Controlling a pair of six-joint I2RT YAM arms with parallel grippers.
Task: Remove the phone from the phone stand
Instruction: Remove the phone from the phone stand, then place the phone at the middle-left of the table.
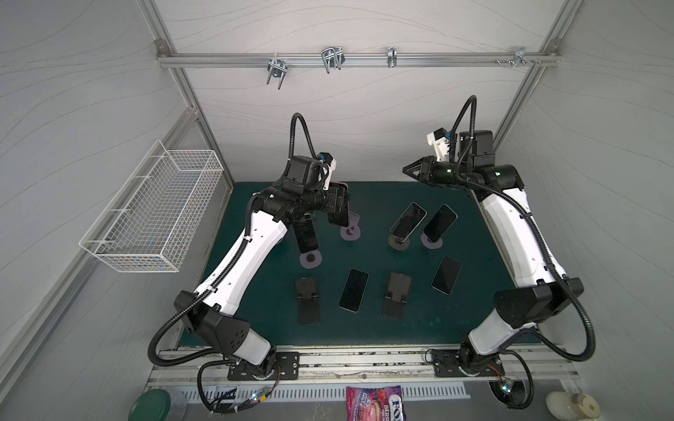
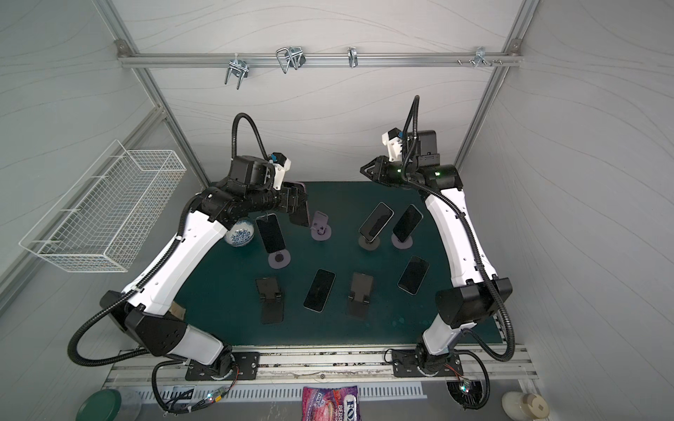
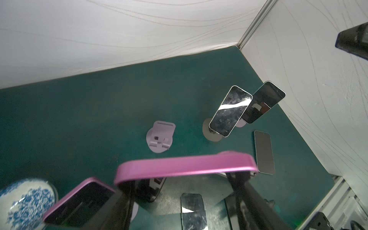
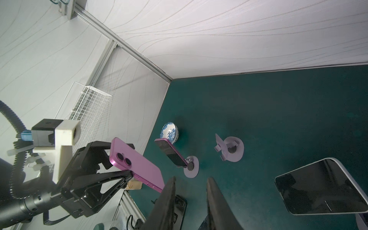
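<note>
Phone [image 4: 139, 167] tilts steeply, camera end up, clamped in left end effector [image 4: 131, 174].

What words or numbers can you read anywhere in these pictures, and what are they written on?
"FOX": big white letters on the purple snack bag at the front edge, in both top views.
"BERR": just under it on the same bag; the rest of the word does not show.
Smaller print on the bag: too blurred to read.
Pink phone: no words show on it.
</note>
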